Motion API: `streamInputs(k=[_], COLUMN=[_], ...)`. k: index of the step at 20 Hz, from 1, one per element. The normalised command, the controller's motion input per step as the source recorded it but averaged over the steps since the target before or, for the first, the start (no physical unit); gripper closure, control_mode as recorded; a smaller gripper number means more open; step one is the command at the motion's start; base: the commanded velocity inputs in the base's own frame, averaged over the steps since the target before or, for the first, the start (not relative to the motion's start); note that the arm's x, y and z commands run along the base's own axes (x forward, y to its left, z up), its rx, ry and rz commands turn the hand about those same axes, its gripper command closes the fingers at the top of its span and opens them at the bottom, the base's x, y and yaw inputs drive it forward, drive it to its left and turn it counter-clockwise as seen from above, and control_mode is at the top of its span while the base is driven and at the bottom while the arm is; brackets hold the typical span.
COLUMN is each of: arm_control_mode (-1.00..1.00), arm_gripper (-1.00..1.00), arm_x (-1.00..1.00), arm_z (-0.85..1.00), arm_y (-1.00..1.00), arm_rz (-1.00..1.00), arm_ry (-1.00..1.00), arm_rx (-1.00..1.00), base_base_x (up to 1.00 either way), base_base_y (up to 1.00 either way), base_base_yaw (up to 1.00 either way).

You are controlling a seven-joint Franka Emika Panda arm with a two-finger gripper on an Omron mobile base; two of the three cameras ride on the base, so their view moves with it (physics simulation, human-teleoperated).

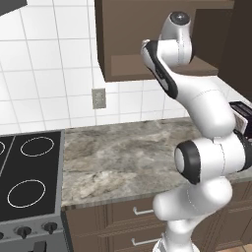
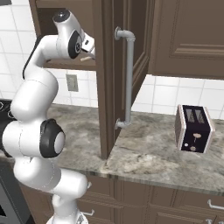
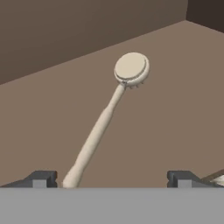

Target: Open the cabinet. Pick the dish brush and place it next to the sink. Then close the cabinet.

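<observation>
The cabinet (image 1: 128, 44) stands open, its door (image 2: 114, 87) swung out toward me with the long silver handle (image 2: 129, 78) facing right. The dish brush (image 3: 105, 118) lies flat on the cabinet shelf (image 3: 175, 109), with its round pale head away from me and its thin handle running back toward my hand. My gripper (image 3: 111, 179) is open inside the cabinet, just above the shelf. The handle's near end lies between the fingertips, close to the left one (image 3: 41, 178). In the right base view the brush tip (image 2: 86, 57) peeks out beside my hand. The sink is out of view.
A dark toaster (image 2: 194, 129) stands on the granite counter (image 1: 123, 157) to the right. A black stove (image 1: 29, 172) borders the counter's left end. A wall outlet (image 1: 99, 98) sits below the cabinet. The open door hangs over the counter's front edge.
</observation>
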Motion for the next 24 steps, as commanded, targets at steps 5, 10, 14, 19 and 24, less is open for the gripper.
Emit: streamInputs(k=[5,10,14,19,24], arm_control_mode=[-1.0,-1.0,-1.0,-1.0,-1.0], arm_gripper=[-1.0,-1.0,-1.0,-1.0,-1.0], arm_x=[0.2,0.23,0.29,0.26,0.03], arm_z=[0.0,0.0,0.0,0.0,-0.13], arm_y=[0.0,0.0,0.0,0.0,0.0], arm_rz=[0.0,0.0,0.0,0.0,0.0], arm_ry=[0.0,0.0,0.0,0.0,0.0], arm_rx=[0.0,-0.01,-0.04,-0.04,0.0], base_base_x=[0.0,0.0,0.0,0.0,0.0], base_base_y=[0.0,0.0,0.0,0.0,0.0], base_base_yaw=[0.0,0.0,0.0,0.0,0.0])
